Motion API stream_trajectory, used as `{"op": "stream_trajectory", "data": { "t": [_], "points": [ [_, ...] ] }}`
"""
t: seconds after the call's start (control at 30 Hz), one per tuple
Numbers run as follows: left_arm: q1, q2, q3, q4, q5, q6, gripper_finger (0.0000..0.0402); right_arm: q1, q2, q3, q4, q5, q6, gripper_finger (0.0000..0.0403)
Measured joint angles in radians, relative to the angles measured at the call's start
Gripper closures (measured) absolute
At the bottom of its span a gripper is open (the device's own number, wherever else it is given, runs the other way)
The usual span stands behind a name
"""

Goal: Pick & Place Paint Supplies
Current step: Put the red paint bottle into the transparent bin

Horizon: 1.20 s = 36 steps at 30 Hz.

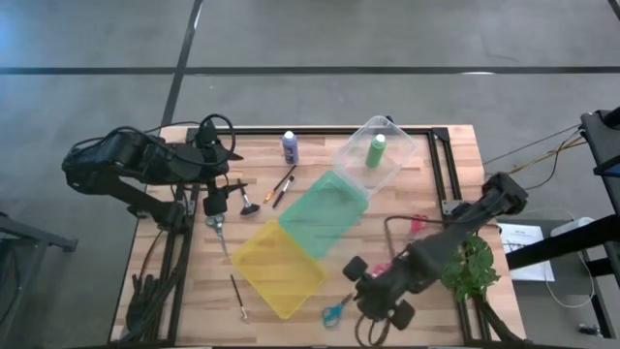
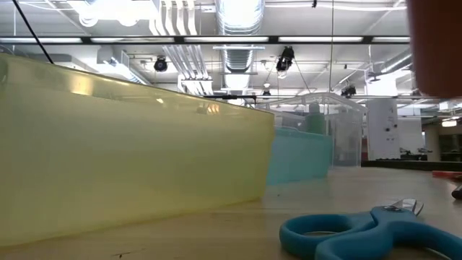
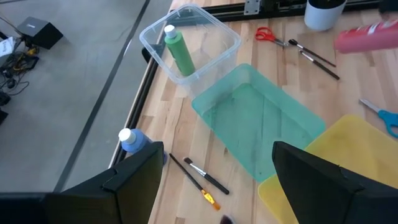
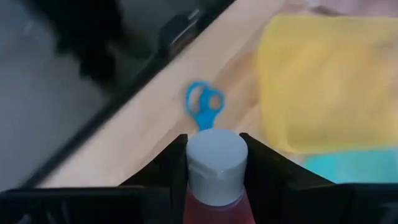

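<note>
Pink-red bottle (image 4: 214,186), grey-capped, between right fingers (image 4: 165,165); left fingers (image 3: 134,177) spread.

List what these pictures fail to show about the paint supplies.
- Pink-red bottle: in the right wrist view the right claw hides its sides; its body is cut off by the picture's edge.
- Blue scissors: low view's edge crops the handles.
- Blue-purple bottle: left wrist view, a left claw finger covers its body.

Right claw (image 4: 213,163) clamped, left claw (image 3: 214,180) agape
</note>
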Motion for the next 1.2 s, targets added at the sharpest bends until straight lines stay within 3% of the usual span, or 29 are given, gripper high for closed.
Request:
{"op": "stream_trajectory", "data": {
  "t": [0.27, 0.5, 0.77, 0.97, 1.2],
  "points": [
    [-0.001, 0.023, 0.0, 0.056, 0.023, 0.043, 0.0093, -0.063, -0.126, 0.091, 0.097, 0.332, 0.198, 0.0292],
    [-0.002, 0.089, 0.0, 0.122, 0.044, 0.12, 0.0093, -0.173, -0.111, 0.2, 0.344, 0.396, 0.122, 0.0292],
    [-0.002, 0.15, -0.043, 0.095, 0.052, 0.102, 0.0093, -0.211, -0.092, 0.303, 0.483, 0.439, -0.008, 0.0292],
    [-0.002, 0.117, -0.205, 0.363, 0.155, 0.078, 0.0093, -0.226, -0.089, 0.308, 0.69, 0.443, -0.088, 0.0292],
    [-0.002, 0.037, -0.423, 0.974, 0.293, 0.053, 0.0093, -0.226, -0.088, 0.229, 0.981, 0.442, -0.144, 0.0292]
  ]
}}
